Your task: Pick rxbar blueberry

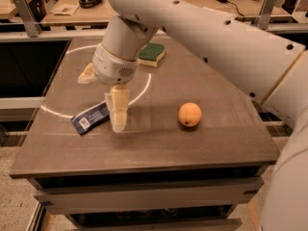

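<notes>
Item 1. Snack bar, flat and long, dark blue wrapper with white label patch, the rxbar blueberry (90, 118): lies flat on the left half of the table, set at a slant, label end toward the front-left. Its right end is hidden behind the gripper.

Item 2. Gripper (118, 124), cream-coloured, pointing down at a slant from a white cylindrical wrist: tip low over the table, at the bar's right end. The gripper is spread wide; contact with the bar cannot be told. It holds nothing visibly.

Item 3. Robot arm (207, 32), white, thick, smooth shell: enters from the lower right and crosses over the table's rear half.

Item 4. Round orange fruit (190, 114): right of the gripper, well apart from the bar.

Item 5. Rectangular sponge, green over yellow (152, 55): toward the table's back edge, partly beside the wrist.

Item 6. Table, dark grey-brown flat top (159, 148), bearing a thin white curved line (143, 88).
</notes>
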`<state>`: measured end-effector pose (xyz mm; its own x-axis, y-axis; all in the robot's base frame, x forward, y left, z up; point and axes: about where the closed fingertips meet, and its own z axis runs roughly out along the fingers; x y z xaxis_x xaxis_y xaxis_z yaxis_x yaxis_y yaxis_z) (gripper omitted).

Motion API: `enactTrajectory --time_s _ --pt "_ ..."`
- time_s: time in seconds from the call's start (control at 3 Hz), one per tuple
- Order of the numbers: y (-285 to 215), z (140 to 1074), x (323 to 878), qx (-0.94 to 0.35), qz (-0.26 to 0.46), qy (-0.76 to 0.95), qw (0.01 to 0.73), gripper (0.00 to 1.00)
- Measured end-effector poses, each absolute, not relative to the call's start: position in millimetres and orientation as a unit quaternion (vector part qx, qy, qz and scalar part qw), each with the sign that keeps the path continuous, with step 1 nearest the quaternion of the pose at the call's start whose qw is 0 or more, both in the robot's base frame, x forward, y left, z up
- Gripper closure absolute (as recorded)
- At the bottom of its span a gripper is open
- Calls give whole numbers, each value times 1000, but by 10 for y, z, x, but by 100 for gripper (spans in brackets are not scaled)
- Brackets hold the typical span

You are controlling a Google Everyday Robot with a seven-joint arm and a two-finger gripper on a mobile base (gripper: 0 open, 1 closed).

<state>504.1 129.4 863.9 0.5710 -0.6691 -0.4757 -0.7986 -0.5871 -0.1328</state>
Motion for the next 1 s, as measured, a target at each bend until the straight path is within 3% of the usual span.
enactTrajectory --time_s 0.67,1.0 --pt "1513 8347 5148 -887 199 393 141 0" --pt "1525 8223 5200 -891 198 389 128 18"
